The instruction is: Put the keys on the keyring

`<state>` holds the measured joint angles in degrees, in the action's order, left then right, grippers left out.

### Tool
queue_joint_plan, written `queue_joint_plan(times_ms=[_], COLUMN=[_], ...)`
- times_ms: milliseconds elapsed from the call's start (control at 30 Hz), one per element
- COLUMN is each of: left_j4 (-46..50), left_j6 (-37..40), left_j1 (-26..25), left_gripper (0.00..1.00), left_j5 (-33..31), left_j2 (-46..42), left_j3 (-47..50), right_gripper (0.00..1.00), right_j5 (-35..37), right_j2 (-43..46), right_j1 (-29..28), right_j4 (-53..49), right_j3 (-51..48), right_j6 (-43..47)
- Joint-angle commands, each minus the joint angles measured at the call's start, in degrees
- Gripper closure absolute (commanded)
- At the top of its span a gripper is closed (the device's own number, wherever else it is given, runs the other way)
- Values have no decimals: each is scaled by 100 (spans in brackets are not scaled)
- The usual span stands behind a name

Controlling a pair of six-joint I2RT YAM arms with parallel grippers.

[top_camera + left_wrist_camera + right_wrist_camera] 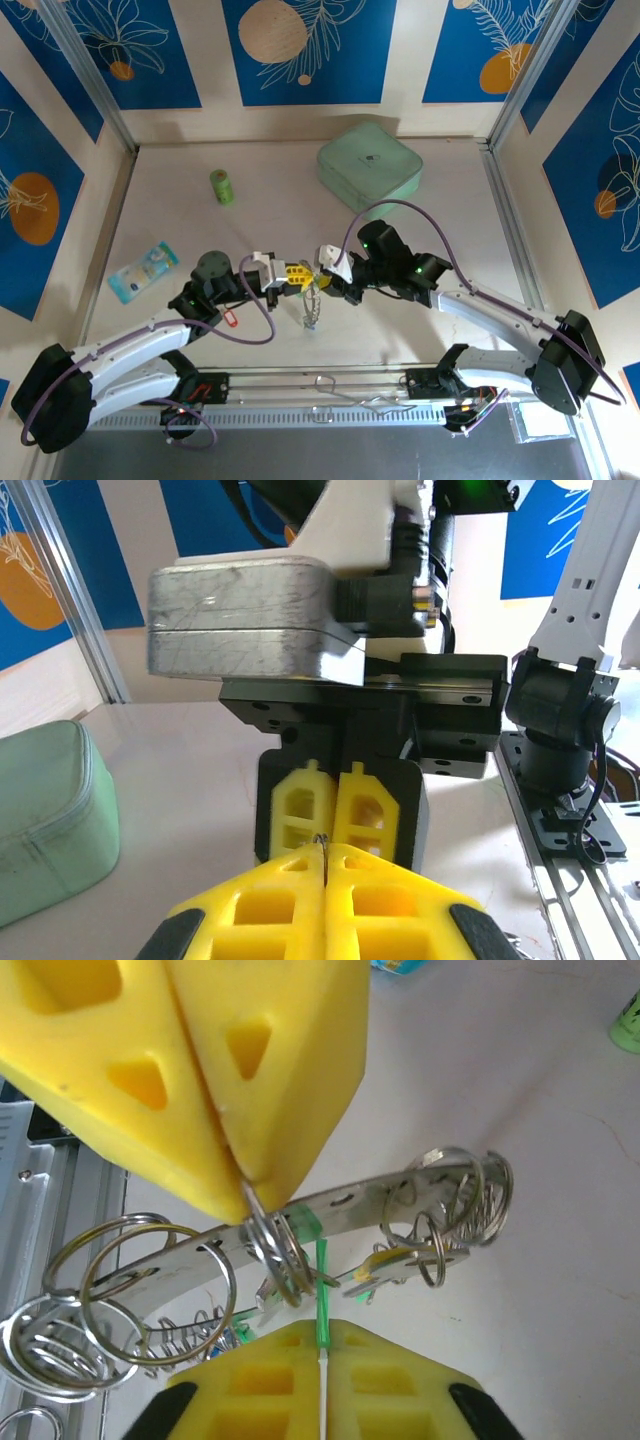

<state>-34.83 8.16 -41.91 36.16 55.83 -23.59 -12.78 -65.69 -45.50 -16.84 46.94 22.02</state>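
The left end effector (235, 1175) is clenched on a wire loop of the large silvery jagged-rimmed metal keyring (345, 1203), which hangs over the middle of the pale bench (280, 210). Facing it, the right end effector (322, 1352) grips a small key with a pale green tag (322, 1280) just beneath the ring. Open bench surrounds them, with the mint-green box (370, 165) well apart near the far edge.

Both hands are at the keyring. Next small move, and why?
Probably ease the right hand slightly forward, working its pinched green tag onto the keyring. The left hand is shut on a small loop of that ring just ahead, and the tag reaches the band.
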Motion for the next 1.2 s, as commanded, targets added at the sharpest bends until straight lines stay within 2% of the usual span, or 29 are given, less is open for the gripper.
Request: queue_joint_plan(times_ms=[0, 67, 167, 367, 700, 1033, 1167], left_j4=[-293, -112, -181, -603, -663, -830, -741], left_j6=[329, 504, 508, 288, 223, 173, 176], left_j1=[-110, -148, -180, -228, -253, -298, -300], left_gripper=[100, 100, 100, 100, 100, 100, 100], left_j5=[102, -19, -141, -139, -140, -148, -145], left_j2=[-57, -68, -38, 104, 111, 182, 143], left_j3=[-79, -51, 37, 118, 127, 109, 79], right_gripper=[66, 58, 58, 63, 69, 84, 97], right_j5=[-98, -296, -621, -1036, -1339, -1479, -1544], right_j2=[413, 739, 1040, 855, 515, 339, 324], right_j1=[95, 224, 453, 514, 436, 392, 392], right_j4=[-122, -83, -3, 394, 531, 577, 559], right_j3=[34, -38, -168, -212, -220, -132, -93], right_j6=[50, 57, -6, -299, -304, -268, -277])
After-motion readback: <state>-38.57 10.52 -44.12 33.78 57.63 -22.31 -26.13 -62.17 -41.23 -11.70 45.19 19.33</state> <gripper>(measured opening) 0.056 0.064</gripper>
